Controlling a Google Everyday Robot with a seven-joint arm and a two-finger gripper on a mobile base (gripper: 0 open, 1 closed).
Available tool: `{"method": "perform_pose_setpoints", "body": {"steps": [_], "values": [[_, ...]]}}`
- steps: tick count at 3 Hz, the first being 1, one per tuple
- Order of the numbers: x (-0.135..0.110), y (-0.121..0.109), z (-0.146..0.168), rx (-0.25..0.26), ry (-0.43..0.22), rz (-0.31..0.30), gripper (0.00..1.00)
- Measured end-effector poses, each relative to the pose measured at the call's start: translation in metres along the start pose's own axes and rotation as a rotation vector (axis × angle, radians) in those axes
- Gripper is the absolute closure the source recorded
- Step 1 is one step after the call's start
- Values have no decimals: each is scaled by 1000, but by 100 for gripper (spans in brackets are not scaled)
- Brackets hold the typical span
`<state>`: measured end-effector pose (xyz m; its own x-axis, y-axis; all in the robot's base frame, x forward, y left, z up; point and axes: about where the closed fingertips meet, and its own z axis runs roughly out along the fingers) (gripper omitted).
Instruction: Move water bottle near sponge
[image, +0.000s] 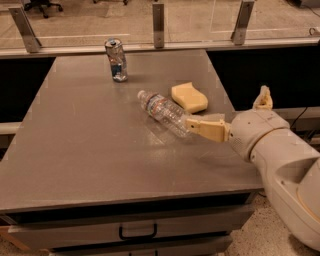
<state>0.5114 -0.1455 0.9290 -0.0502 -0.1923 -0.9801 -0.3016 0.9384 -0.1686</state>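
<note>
The water bottle (162, 112) lies on its side on the grey table (90, 150), cap pointing to the back left, base to the front right. The pale yellow sponge (189, 97) lies just right of it, a narrow gap apart. My gripper (226, 107) is at the table's right side, open and empty. One tan finger (207, 129) lies flat with its tip right at the bottle's base. The other finger (263, 98) points up past the table's right edge.
A silver-blue can (116, 60) stands upright at the back of the table. A glass barrier with metal posts (158, 24) runs behind the table. Drawers with a handle (137, 232) are below the front edge.
</note>
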Motion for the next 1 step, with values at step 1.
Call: {"method": "perform_pose_setpoints", "body": {"steps": [1], "values": [[-10, 21, -2, -80, -37, -3, 0]]}}
